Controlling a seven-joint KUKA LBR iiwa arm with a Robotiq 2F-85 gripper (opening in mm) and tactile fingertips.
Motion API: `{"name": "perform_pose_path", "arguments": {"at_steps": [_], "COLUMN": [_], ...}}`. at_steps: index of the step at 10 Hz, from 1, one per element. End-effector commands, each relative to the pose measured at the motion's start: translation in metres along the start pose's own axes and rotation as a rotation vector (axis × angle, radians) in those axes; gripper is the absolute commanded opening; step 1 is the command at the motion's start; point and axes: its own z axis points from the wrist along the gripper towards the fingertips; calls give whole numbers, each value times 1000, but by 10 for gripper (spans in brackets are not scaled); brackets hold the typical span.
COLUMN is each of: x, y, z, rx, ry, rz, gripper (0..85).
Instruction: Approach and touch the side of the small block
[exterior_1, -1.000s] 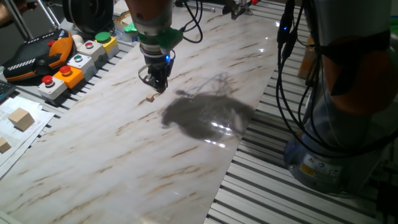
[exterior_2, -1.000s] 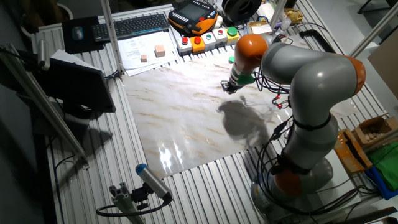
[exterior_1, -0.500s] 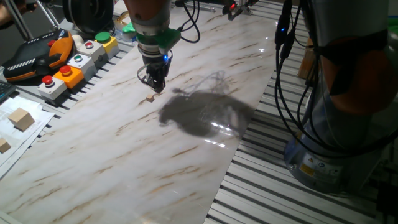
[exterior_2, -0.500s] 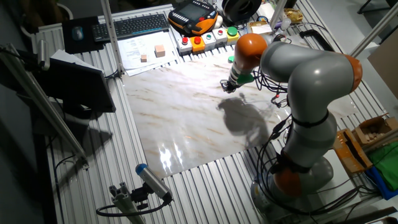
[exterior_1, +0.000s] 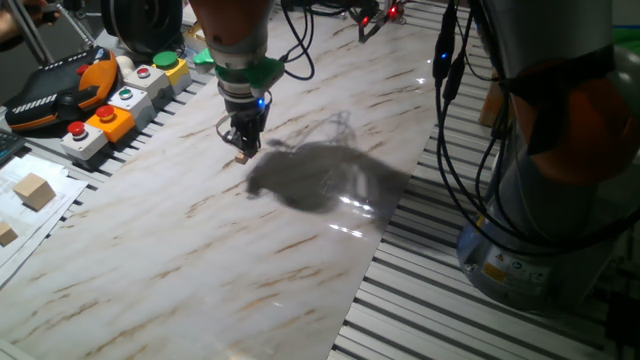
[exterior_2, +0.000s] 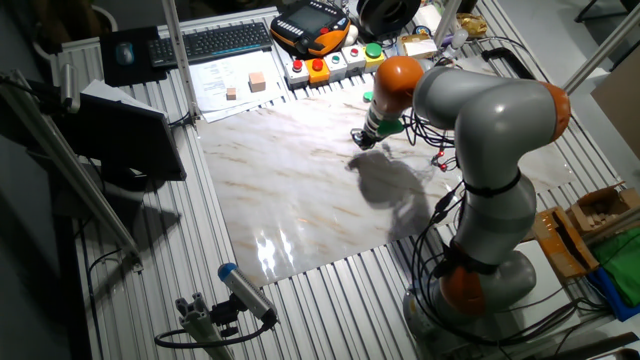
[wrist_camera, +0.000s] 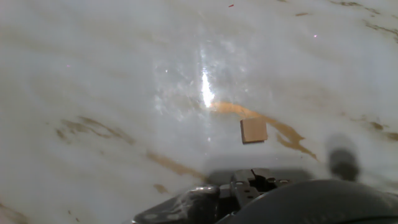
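The small block (exterior_1: 241, 157) is a tiny tan cube lying on the marble tabletop (exterior_1: 200, 260). My gripper (exterior_1: 244, 146) hangs with its tips just above and behind the block, very close to it; I cannot tell if they touch. The fingers look pressed together and hold nothing. In the hand view the block (wrist_camera: 254, 130) lies a little ahead of the dark fingertips (wrist_camera: 249, 182), slightly to the right. In the other fixed view the gripper (exterior_2: 358, 139) is near the far edge of the tabletop, and the block is too small to make out.
Button boxes (exterior_1: 110, 105) and an orange teach pendant (exterior_1: 60, 85) stand along the left edge. A larger tan cube (exterior_1: 35, 190) rests on papers at the far left. Cables hang beside the robot's base (exterior_1: 540, 200) at the right. A keyboard (exterior_2: 225, 40) lies at the back.
My gripper has moved left towards the small block, from a little to its right to just over it. The block has not moved.
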Motion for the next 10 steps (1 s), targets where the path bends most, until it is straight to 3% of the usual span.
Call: {"name": "perform_pose_path", "arguments": {"at_steps": [1,10], "x": [-1,-4], "y": [0,2], "z": [3,31], "rx": [0,-14], "ry": [0,-3], "rz": [0,4], "gripper": [7,7]}}
